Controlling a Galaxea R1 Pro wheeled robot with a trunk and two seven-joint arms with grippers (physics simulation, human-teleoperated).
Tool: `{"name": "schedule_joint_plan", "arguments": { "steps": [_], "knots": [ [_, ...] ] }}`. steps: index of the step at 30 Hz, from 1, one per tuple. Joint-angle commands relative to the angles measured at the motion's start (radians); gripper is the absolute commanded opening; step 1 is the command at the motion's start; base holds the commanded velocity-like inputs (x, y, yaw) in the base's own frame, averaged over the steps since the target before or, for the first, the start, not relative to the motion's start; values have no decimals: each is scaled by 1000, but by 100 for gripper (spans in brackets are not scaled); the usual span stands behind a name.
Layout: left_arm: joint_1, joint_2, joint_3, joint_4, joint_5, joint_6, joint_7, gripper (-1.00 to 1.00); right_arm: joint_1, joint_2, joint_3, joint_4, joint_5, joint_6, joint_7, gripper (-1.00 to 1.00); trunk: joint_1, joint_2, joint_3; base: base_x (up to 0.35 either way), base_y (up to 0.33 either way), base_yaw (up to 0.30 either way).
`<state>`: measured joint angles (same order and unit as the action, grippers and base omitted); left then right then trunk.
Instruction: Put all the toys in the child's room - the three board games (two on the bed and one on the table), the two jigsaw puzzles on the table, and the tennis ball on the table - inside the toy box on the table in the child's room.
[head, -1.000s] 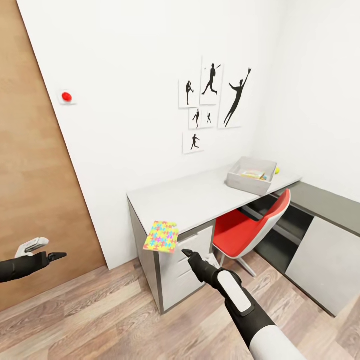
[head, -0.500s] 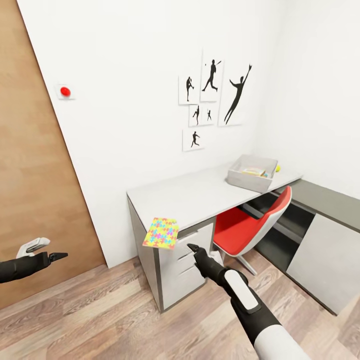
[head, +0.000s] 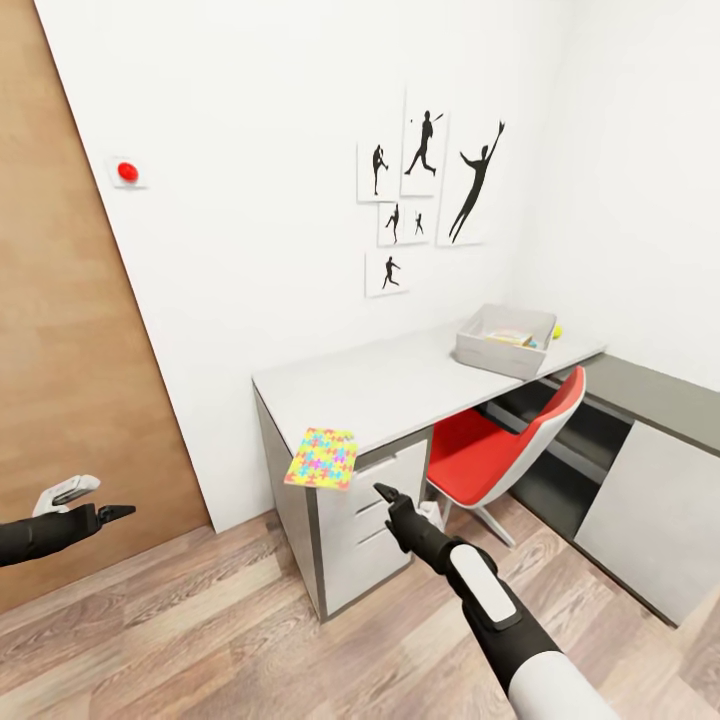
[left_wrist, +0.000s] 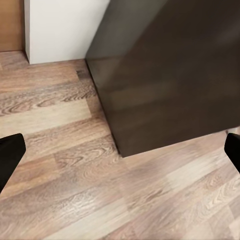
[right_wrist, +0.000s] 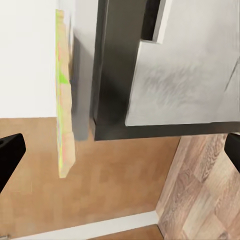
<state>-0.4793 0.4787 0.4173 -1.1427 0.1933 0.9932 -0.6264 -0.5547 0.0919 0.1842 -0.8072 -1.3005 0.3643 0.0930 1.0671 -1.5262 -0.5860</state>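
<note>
Overhanging table (head: 380, 385) edge — flat, bright jigsaw puzzle (head: 321, 459) square.

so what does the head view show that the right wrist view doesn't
Head view alone: the toy box at the table's far end, the red chair, wall silhouettes, the door, both arms.
Right wrist view alone: the jigsaw puzzle edge-on, close up.
Both: that puzzle off the table's near corner, drawer fronts, wood floor.
</note>
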Motion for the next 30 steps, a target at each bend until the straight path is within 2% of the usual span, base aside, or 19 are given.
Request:
{"name": "schedule_joint_plan", "arguments": {
  "steps": [1,8,11,15,18,22,30],
  "knots": [
    [-1,0,1,0,1,6,-3,100,-1,1,0,1,-4,3,2,100,4,-8,-4,0,0,0],
    [-1,-5,0,0,1,5,-2,100,-1,-1,-2,7,-9,11,12,100,31,-57,-26,0,0,0],
    [-1,-7,0,0,1,4,0,100,-1,-4,-2,15,-26,14,16,100,42,-78,-36,0,0,0],
    [-1,-8,0,0,0,4,0,100,-1,-8,-1,20,-105,24,30,100,58,-106,-48,0,0,0],
    [-1,-13,-2,0,0,3,2,100,-1,-12,-1,23,-130,31,42,100,69,-127,-57,0,0,0],
    [-1,-23,-6,0,-1,1,7,100,-1,-13,-1,31,-141,31,49,100,84,-155,-70,0,0,0],
    [-2,-27,-8,0,-1,2,6,100,-1,-6,9,53,-142,27,44,100,115,-211,-95,0,0,0]
  ]
}}
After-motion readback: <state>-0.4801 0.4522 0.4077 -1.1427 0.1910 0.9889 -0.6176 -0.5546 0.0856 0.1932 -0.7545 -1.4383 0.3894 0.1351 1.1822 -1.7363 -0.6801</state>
